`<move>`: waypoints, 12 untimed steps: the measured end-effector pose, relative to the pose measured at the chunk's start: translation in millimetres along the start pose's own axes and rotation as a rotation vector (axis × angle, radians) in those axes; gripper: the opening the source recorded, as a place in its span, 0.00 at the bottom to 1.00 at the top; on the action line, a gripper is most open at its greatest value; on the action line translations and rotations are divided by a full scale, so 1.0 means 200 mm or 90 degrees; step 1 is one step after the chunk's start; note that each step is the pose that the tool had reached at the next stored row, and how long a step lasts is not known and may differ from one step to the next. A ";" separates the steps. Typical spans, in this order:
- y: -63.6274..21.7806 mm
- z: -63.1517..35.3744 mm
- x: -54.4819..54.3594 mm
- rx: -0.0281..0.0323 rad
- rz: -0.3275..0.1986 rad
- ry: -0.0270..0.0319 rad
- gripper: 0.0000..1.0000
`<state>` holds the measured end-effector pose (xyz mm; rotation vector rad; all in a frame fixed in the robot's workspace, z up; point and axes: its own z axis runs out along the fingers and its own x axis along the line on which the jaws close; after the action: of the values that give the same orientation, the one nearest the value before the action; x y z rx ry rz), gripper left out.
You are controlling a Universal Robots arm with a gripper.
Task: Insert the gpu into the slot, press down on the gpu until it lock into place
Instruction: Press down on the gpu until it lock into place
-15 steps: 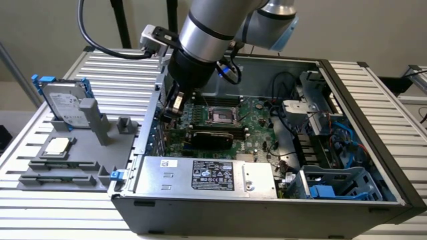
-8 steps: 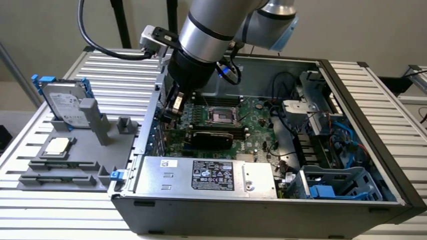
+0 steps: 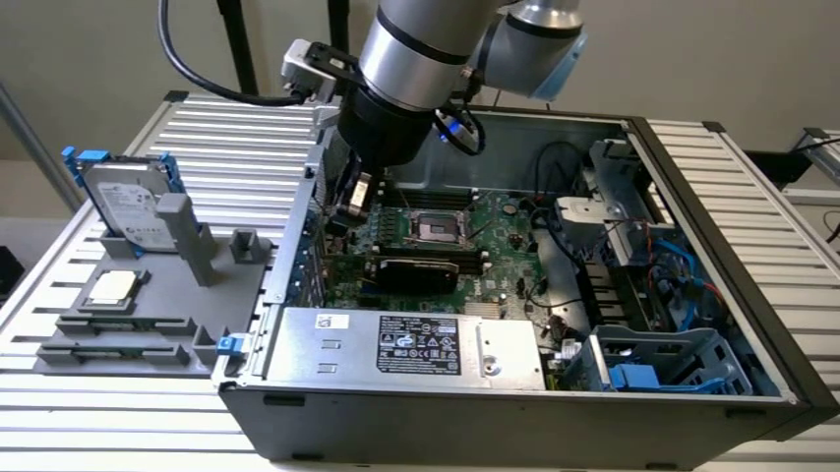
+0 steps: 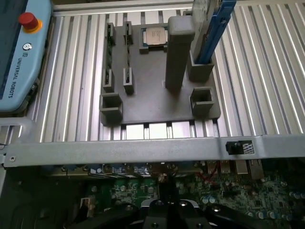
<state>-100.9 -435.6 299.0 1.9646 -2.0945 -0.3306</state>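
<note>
The gpu (image 3: 417,269), a flat black card, sits low on the green motherboard (image 3: 506,251) inside the open computer case, just behind the silver power-supply box. My gripper (image 3: 352,202) hangs inside the case near the wall on the exterior view's left, a little above and behind the gpu and apart from it. In the wrist view the gripper's dark body (image 4: 164,210) hovers over the motherboard's edge, beside the case's metal wall (image 4: 143,148).
The silver power-supply box (image 3: 407,344) fills the case's near side, with a blue drive cage (image 3: 656,364) beside it. Outside the case stands a grey fixture (image 3: 132,315) holding a hard drive with blue clips (image 3: 125,202) and a CPU (image 3: 112,287). A teach pendant (image 4: 19,52) lies beyond.
</note>
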 end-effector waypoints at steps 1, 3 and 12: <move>-0.003 -0.001 0.00 0.0093 0.000 -0.0006 0.11; -0.009 -0.003 0.00 0.0305 0.000 -0.0020 0.11; -0.045 -0.016 0.00 0.1361 -0.002 -0.0080 0.11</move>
<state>-91.2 -435.6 299.0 2.0857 -2.2164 -0.1235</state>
